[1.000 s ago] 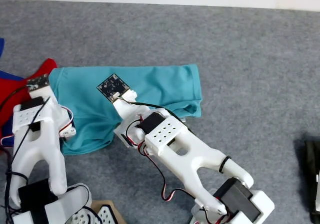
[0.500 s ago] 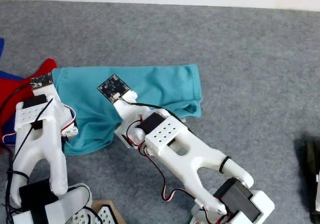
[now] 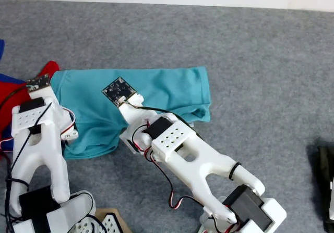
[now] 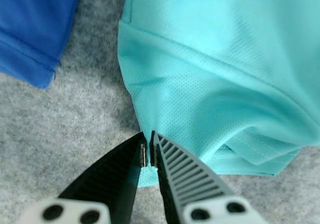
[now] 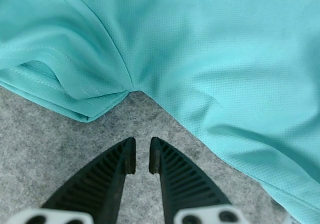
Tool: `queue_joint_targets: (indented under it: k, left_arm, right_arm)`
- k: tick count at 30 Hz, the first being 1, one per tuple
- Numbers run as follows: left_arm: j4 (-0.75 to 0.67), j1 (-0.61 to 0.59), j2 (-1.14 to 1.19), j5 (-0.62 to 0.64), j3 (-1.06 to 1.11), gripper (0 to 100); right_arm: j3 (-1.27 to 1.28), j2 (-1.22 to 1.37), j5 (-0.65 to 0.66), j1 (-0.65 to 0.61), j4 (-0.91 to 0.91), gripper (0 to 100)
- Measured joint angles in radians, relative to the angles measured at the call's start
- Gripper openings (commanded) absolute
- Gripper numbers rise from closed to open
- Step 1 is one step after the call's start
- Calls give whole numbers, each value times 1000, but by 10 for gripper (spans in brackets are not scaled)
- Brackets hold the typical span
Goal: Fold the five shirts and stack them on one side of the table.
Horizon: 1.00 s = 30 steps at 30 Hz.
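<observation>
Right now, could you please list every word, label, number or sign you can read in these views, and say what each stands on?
None can be read.
The teal mesh-fabric shirt, the blue fabric shirt and the red fabric shirt show no print on their visible parts.
The small black circuit board on an arm's wrist has marks too small to read.

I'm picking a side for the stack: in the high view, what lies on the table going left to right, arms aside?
blue shirt at the left edge → red shirt → teal shirt → bare stretch of grey table → black object at the right edge
</observation>
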Motion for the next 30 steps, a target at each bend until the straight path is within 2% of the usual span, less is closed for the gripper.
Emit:
queue_joint_targets:
  k: [7, 12, 19, 30]
  left_arm:
    - [109, 46, 0, 0, -63, 8]
    - [120, 48, 11, 0, -87, 16]
    - [94, 52, 14, 0, -87, 162]
    - [-37, 52, 14, 0, 12, 24]
  right_arm:
    - [0, 0, 0, 0, 0, 62]
    - [0, 0, 0, 0, 0, 62]
    - [0, 0, 0, 0, 0, 60]
    - [0, 0, 0, 0, 0, 59]
